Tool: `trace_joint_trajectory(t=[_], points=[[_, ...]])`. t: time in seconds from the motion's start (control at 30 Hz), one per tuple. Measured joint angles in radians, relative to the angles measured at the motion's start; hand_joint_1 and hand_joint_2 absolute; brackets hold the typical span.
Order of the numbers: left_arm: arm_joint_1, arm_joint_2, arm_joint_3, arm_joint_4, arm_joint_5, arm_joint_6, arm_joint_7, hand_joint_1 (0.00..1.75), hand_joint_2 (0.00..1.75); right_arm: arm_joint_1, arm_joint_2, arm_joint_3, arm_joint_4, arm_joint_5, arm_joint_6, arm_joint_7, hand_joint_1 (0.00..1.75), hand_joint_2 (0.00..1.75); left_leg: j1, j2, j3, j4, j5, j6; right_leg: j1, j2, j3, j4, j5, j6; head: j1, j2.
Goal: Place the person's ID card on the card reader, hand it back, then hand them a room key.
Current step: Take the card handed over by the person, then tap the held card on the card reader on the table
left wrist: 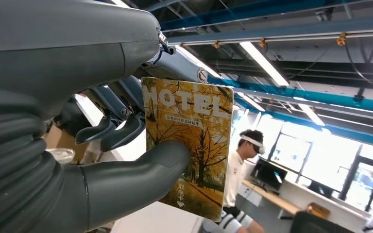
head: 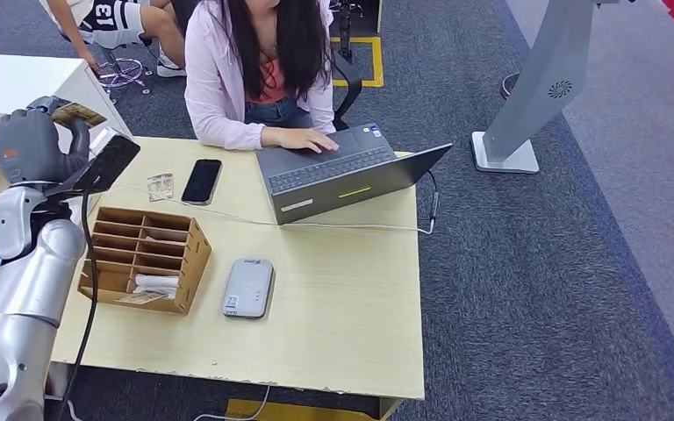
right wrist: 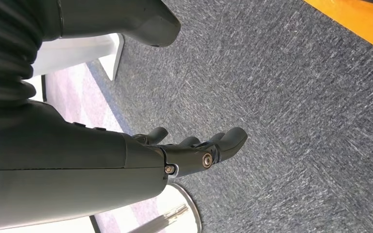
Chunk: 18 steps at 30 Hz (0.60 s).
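Pale wooden worktop (head: 342, 298) lies below your left hand (head: 31, 140), which pinches the yellow autumn-tree hotel key card (left wrist: 190, 145) by 1 edge, raised. Thin grip: a jolt could drop it before the pink-sleeved person (head: 228, 79) reaches. Right hand (right wrist: 194, 148) hangs empty, fingers apart.

Light wooden table (head: 351, 298), wooden organizer (head: 145, 259), grey card reader (head: 247, 287), black phone (head: 202, 181), open laptop (head: 342, 171), small card (head: 160, 186).

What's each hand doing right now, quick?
Left hand: holding the yellow autumn-tree HOTEL key card, pinched by the thumb, raised.
Right hand: open, holding nothing, above grey carpet.
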Motion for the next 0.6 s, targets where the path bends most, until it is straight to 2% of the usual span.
trace_joint_trajectory(t=[0.13, 0.23, 0.6], points=[[0.135, -0.052, -0.072, -0.116, 0.000, -0.009, 0.007, 1.75, 1.75, 0.000, 0.002, -0.002, 0.000, -0.001, -0.008, 0.000, 0.00, 1.75, -0.001, -0.002, -0.001, 0.000, -0.001, 0.001, -0.001, -0.002, 0.000, 0.000, -0.001, 0.002, 0.000, 0.000], [0.206, -0.083, -0.134, -0.168, -0.009, -0.019, 0.022, 1.75, 1.75, -0.001, 0.003, -0.004, 0.000, -0.001, -0.014, 0.001, 0.00, 1.75, -0.001, -0.002, -0.002, 0.000, -0.001, 0.002, -0.001, -0.002, 0.000, -0.001, -0.002, 0.003, 0.002, 0.000], [0.294, -0.145, -0.265, -0.192, -0.039, -0.059, 0.063, 1.75, 1.75, 0.000, 0.006, -0.007, 0.000, 0.000, -0.015, 0.001, 0.00, 1.75, -0.001, -0.002, -0.002, 0.000, -0.002, 0.003, -0.001, -0.002, -0.001, -0.001, -0.002, 0.003, 0.002, 0.000]])
